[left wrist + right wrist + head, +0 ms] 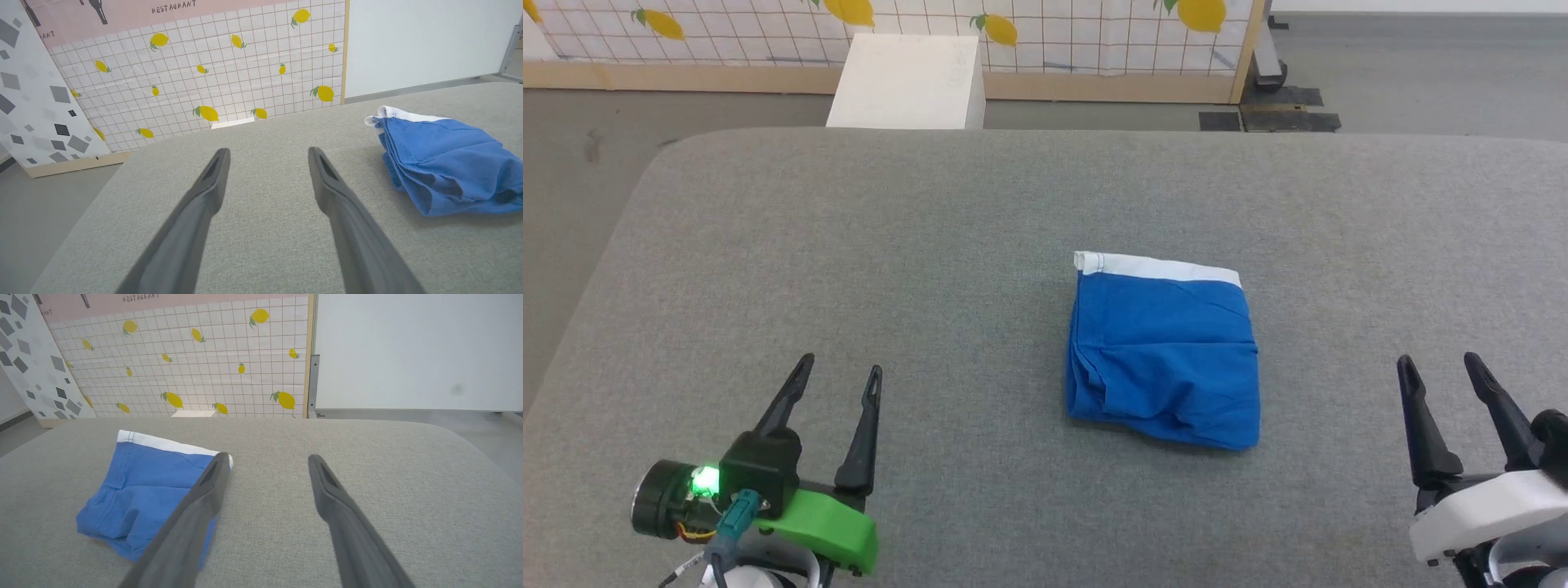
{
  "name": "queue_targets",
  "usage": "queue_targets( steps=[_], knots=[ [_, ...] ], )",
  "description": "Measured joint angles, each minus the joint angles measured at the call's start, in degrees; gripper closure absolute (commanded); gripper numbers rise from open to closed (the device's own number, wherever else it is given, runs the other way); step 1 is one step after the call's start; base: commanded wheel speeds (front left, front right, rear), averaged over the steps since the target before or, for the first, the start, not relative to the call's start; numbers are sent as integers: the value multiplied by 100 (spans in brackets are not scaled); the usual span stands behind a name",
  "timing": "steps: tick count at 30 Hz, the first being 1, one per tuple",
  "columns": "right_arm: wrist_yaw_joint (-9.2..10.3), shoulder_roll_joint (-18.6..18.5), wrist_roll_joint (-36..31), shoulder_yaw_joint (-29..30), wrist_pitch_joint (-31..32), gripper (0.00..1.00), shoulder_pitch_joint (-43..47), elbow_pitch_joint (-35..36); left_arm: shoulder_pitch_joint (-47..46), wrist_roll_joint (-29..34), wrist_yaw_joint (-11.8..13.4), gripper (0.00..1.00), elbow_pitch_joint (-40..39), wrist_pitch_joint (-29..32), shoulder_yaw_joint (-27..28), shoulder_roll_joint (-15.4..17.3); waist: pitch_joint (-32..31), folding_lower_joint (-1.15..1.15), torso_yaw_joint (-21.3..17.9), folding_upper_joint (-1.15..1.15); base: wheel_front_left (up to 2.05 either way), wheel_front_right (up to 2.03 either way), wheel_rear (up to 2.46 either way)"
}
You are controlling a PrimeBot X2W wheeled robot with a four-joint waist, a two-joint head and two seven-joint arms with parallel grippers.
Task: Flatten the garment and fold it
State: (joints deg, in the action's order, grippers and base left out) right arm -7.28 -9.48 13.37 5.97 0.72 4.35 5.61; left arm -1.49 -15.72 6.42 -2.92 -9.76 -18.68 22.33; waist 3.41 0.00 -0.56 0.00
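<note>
The garment (1164, 355) is a bright blue piece folded into a compact square with a white band along its far edge, lying a little right of the middle of the grey padded table (947, 245). My left gripper (841, 371) stands open at the lower left, well apart from it, with nothing between its fingers. My right gripper (1439, 363) stands open at the lower right, also clear of the cloth. The left wrist view has the garment (445, 163) to the right of the fingers. In the right wrist view the garment (143, 490) lies left, partly behind one finger.
A white box (907, 82) stands on the floor beyond the table's far edge. Behind it runs a lemon-patterned tiled panel (1054, 33) with a wooden base. The table's rounded corners fall off to grey floor (572, 180) at the left and far right.
</note>
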Motion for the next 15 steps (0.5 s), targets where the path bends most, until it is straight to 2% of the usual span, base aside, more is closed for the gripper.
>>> queue_targets(
  steps=[9,12,15],
  knots=[
    [0,66,-31,20,174,0,7,222,-10,0,20,0,-11,-49,-46,1,117,0,77,0,0,0,0],
    [0,-45,20,-35,391,0,-5,309,-36,0,16,0,-19,-51,-78,-5,183,0,135,0,0,0,0],
    [0,-324,255,-176,936,0,-131,360,-86,1,11,0,-46,-93,-112,-16,299,0,205,0,0,0,0]
  ],
)
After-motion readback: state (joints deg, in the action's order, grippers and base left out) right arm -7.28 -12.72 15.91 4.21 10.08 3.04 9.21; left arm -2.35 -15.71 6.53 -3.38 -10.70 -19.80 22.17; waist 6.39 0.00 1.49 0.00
